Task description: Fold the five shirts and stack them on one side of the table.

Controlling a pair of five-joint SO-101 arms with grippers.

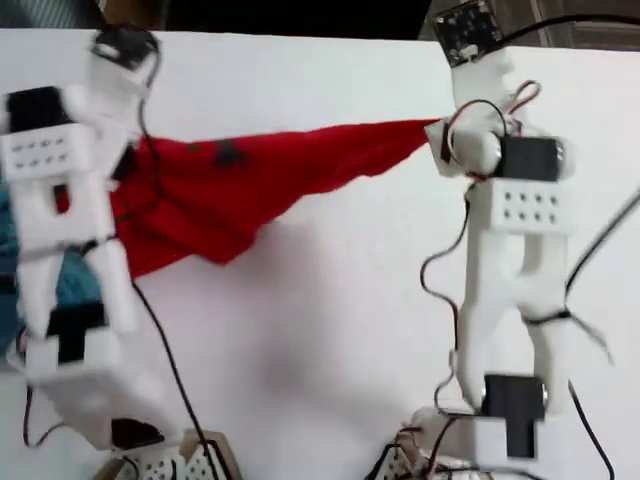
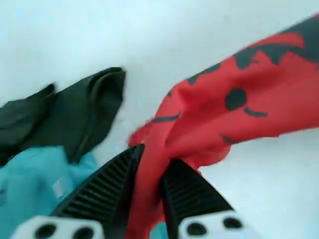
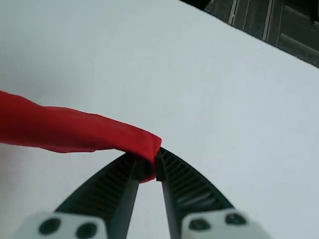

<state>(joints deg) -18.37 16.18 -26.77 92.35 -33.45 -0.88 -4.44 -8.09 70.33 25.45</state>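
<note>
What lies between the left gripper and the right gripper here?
A red printed cloth shirt, stretched across the white table from the left gripper to the right gripper, each shut on it. The high view shows this.

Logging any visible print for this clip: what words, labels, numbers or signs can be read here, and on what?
No text can be read anywhere.
On the red shirt: dark printed marks, shapes rather than letters.
On the teal shirt: a small pale tag, too blurred to read.
</note>
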